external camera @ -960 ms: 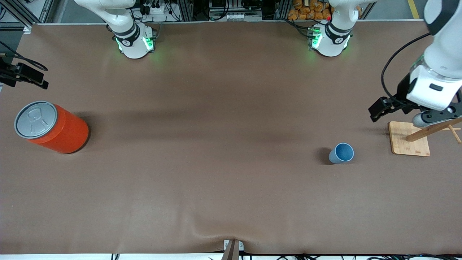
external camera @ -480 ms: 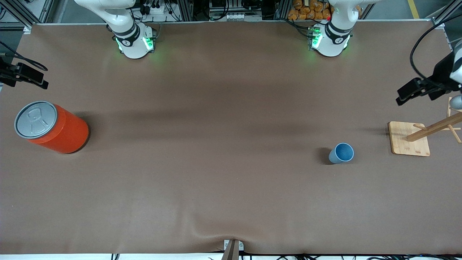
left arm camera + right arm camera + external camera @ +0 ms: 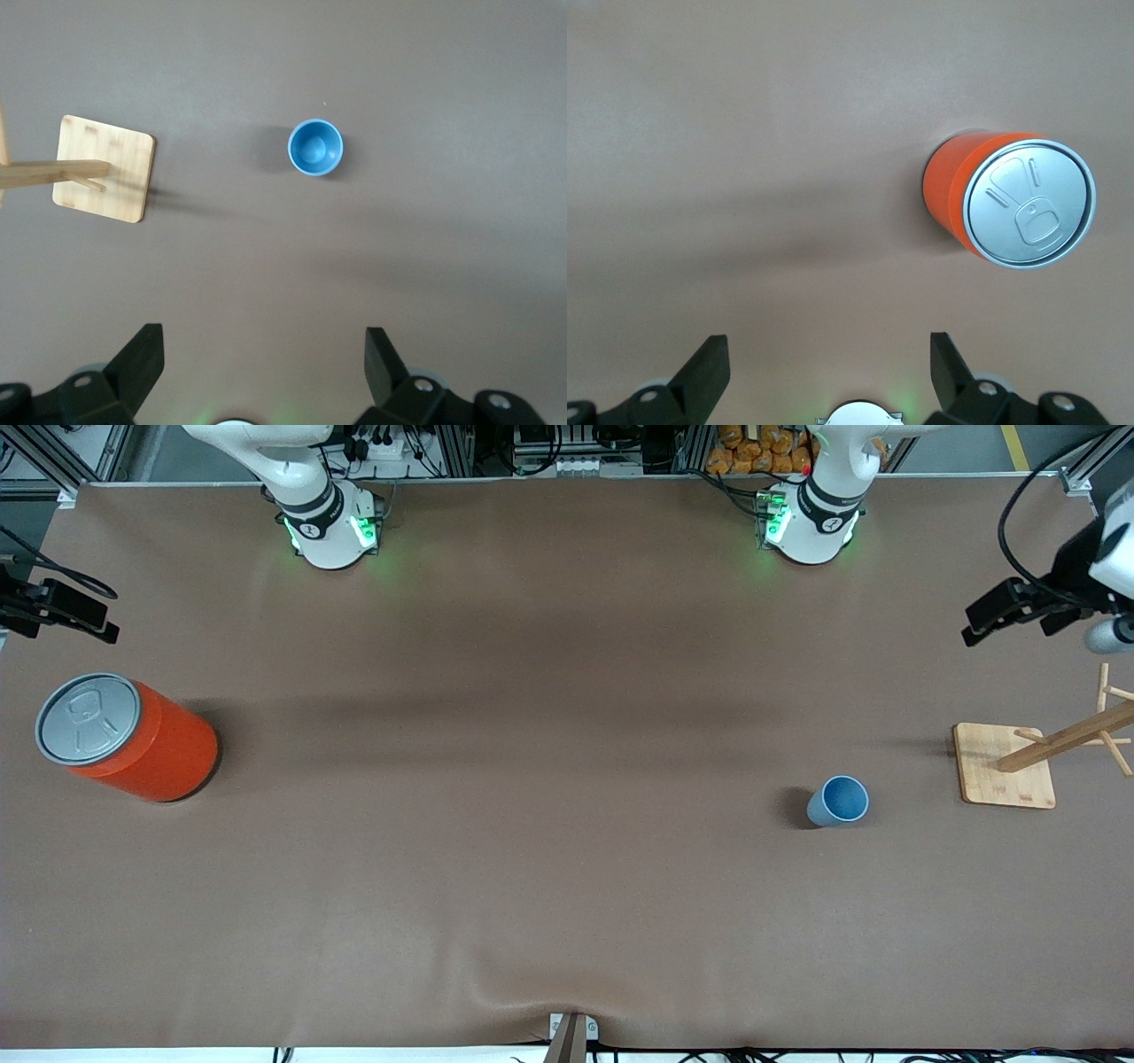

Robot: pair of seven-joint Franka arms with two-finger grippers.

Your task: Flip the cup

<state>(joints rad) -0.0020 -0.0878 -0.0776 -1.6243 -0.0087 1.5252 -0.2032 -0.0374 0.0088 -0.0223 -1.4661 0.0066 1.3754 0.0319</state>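
- The cup (image 3: 838, 801) stands upright on the desk (image 3: 549, 779), mouth up and long axis vertical, so I judge I must take it by the side wall to turn it over.
- My left tool (image 3: 264, 376) is the nearer one: it hangs high over the left arm's end of the desk, wide open and empty.
- From there the cup lies nearer the front camera and toward the desk's middle, well apart from my fingers (image 3: 142, 363).
- The wooden rack (image 3: 1032, 762) stands beside the cup, toward the left arm's end.
- My right tool (image 3: 829, 376) waits, open and empty, over the orange can (image 3: 124, 737).
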